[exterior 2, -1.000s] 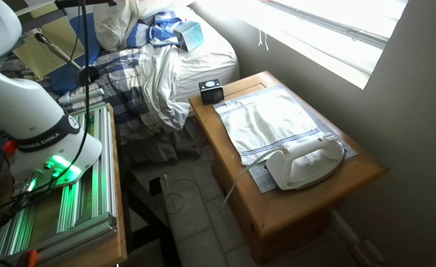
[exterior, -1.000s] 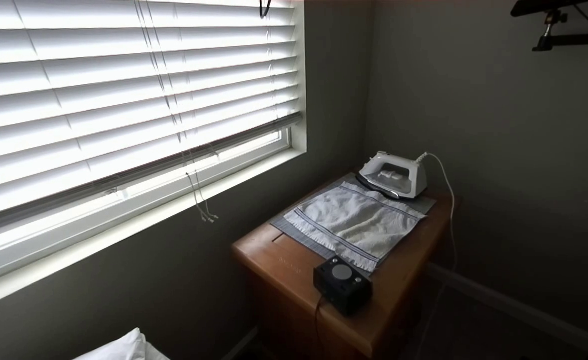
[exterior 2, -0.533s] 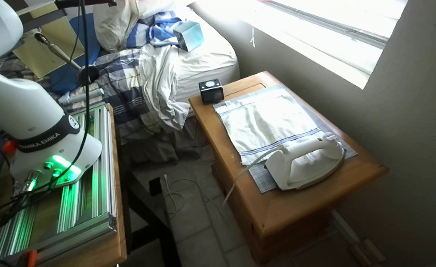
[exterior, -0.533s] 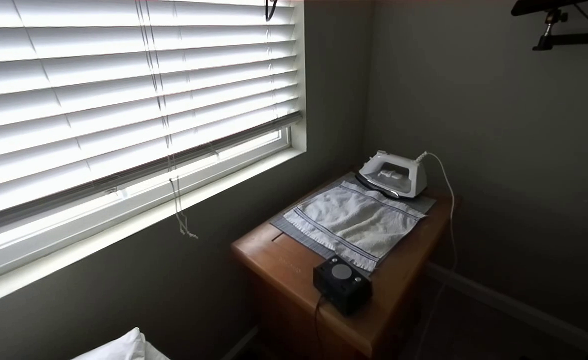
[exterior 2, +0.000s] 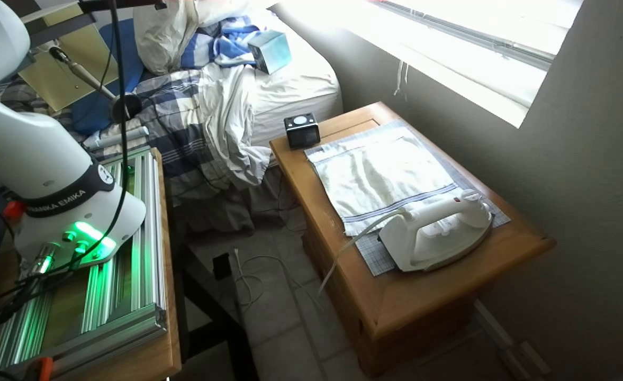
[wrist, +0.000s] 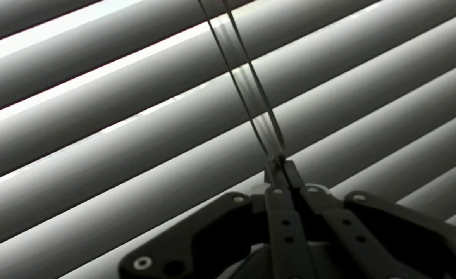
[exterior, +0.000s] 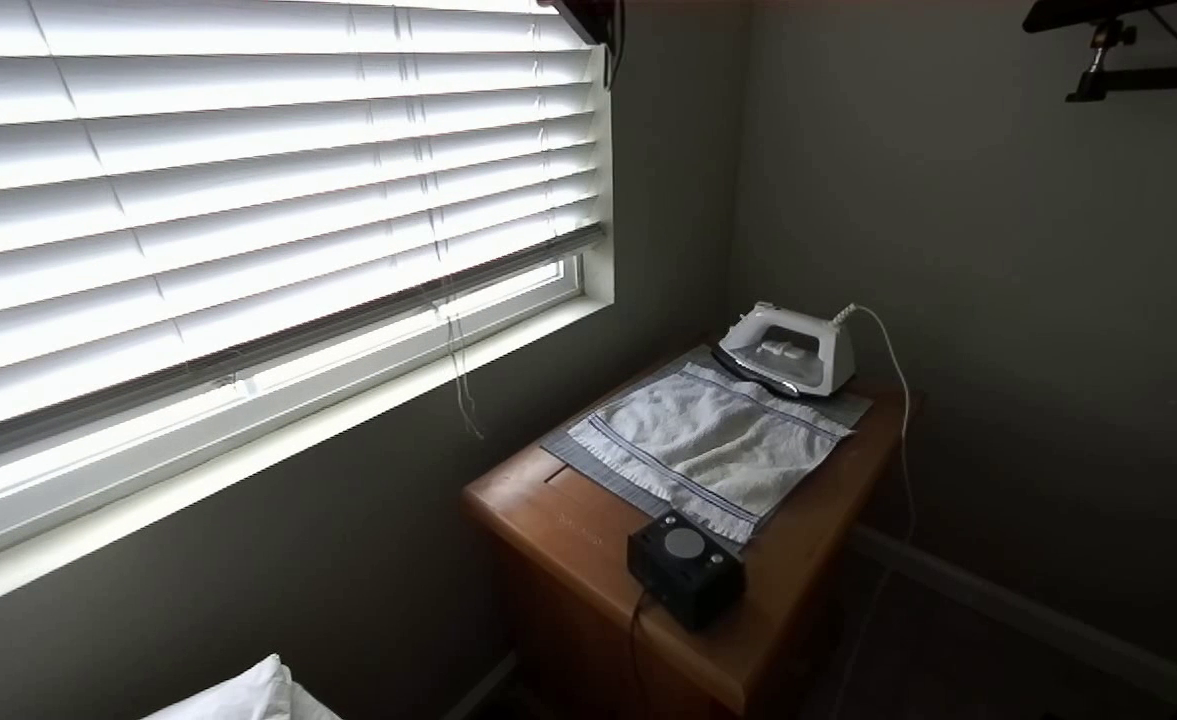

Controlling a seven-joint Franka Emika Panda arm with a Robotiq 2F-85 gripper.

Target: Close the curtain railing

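Note:
White slatted blinds [exterior: 218,175] hang in the window, their bottom rail tilted above the sill in an exterior view. The bottom of the blinds also shows in an exterior view [exterior 2: 465,32], overexposed. Thin pull cords [exterior: 461,375] hang past the sill; their ends also show in an exterior view [exterior 2: 400,76]. In the wrist view, my gripper [wrist: 283,164] is in front of the slats, its fingertips closed together on the cords [wrist: 240,93], which run taut up to the upper left. In an exterior view only a dark end part of the arm shows at the top edge.
A wooden nightstand [exterior 2: 523,238] stands below the window with an iron [exterior 2: 433,233], a towel [exterior 2: 385,169] and a black clock [exterior 2: 303,132]. A bed [exterior 2: 300,100] is beside it. The arm base [exterior 2: 78,211] sits on a metal-framed table. A bracket [exterior: 1098,70] sticks out upper right.
The hanging cords swung left, then right, and now hang farther right, closer to the nightstand. A dark arm part has come further into view at the top. The blinds' bottom rail looks unchanged.

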